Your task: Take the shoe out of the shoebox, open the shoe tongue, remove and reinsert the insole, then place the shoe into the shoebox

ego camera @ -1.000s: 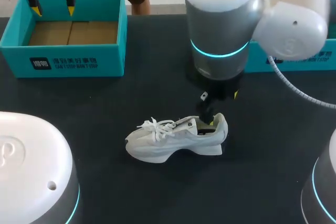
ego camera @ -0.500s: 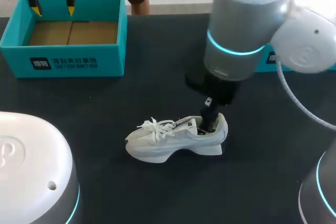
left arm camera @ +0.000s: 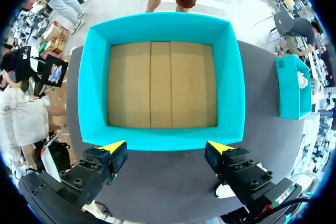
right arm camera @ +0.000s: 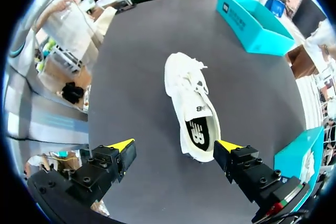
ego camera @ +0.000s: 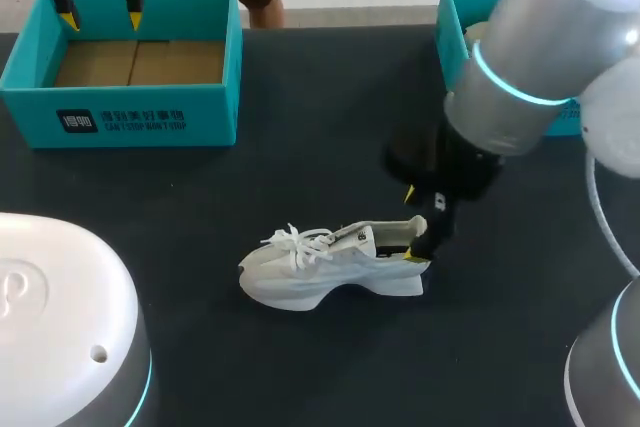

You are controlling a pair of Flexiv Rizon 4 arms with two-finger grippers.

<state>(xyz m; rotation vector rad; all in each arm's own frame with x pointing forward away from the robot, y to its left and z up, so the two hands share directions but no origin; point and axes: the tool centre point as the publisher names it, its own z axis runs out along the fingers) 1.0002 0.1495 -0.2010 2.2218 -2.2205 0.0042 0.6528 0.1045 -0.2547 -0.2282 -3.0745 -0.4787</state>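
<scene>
The white shoe [ego camera: 335, 267] stood on its sole mid-table [ego camera: 300, 177], laces loose, its dark insole [right arm camera: 199, 134] showing in the opening. The right gripper [right arm camera: 176, 145] hung just over the heel, fingers spread, gripping nothing. The left gripper [left arm camera: 167, 146], likewise spread, hovered above the teal shoebox [ego camera: 150, 112], well apart from the shoe. A second teal box [ego camera: 452, 27] sat partly hidden behind the right arm.
</scene>
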